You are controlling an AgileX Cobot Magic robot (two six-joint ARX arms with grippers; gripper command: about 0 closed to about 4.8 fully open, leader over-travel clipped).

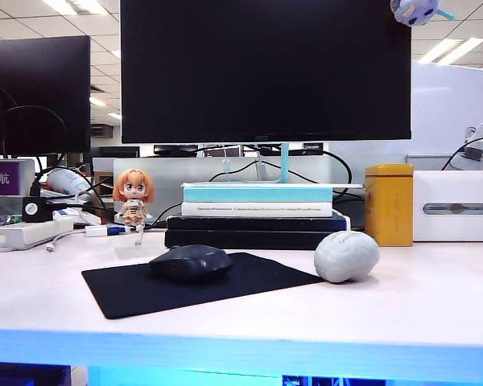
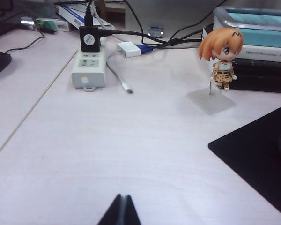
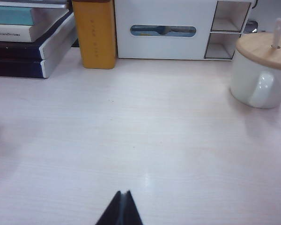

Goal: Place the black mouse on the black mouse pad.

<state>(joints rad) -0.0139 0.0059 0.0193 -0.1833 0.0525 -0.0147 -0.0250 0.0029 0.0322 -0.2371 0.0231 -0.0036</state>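
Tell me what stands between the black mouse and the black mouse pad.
Nothing: the black mouse already sits on the black mouse pad. The grey brain ball lies beside it on the table. Both pincers, left and right, are shut, apart from it.

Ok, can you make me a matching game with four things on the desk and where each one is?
Things:
1. black mouse
2. grey brain-shaped ball
3. orange-haired figurine
4. yellow tin

Places:
A. beside the white box, at the back on the right
B. on the bare desk, just off the right edge of the pad
C. on top of the black mouse pad
D. standing on a clear base, behind the pad on the left

Pairs: 1-C, 2-B, 3-D, 4-A

Both grippers, left and right, are shut and hold nothing.
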